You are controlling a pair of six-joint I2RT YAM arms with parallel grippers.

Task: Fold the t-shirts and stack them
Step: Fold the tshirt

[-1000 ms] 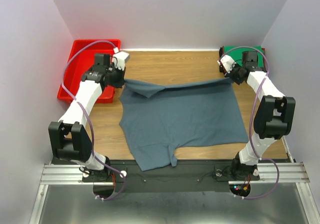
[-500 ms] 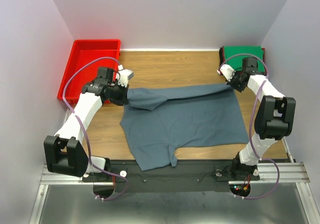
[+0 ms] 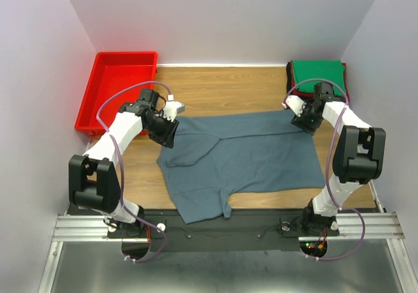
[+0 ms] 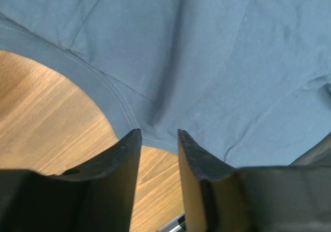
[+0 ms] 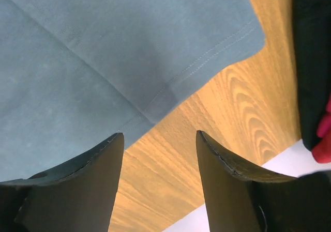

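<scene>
A slate blue-grey t-shirt (image 3: 241, 153) lies spread over the middle of the wooden table, with a fold line slanting across its upper left part. My left gripper (image 3: 168, 128) hovers at the shirt's far left corner. In the left wrist view this gripper (image 4: 158, 135) stands open, its jaws a little apart, with the shirt's hem (image 4: 124, 100) just beyond the tips and nothing between them. My right gripper (image 3: 302, 118) is at the far right corner. It (image 5: 159, 135) is open wide over bare wood, beside the shirt's corner (image 5: 155, 66). A folded green t-shirt (image 3: 318, 70) lies at the back right.
A red plastic tray (image 3: 116, 63) stands at the back left corner. Black cloth (image 5: 313, 61) and red cloth (image 5: 326, 141) show at the right edge of the right wrist view, next to the green stack. White walls close in the table on three sides.
Both grippers brought the shirt's far edge toward the near side and down, then opened and let it go. The edge now lies folded over on top of the shirt.
</scene>
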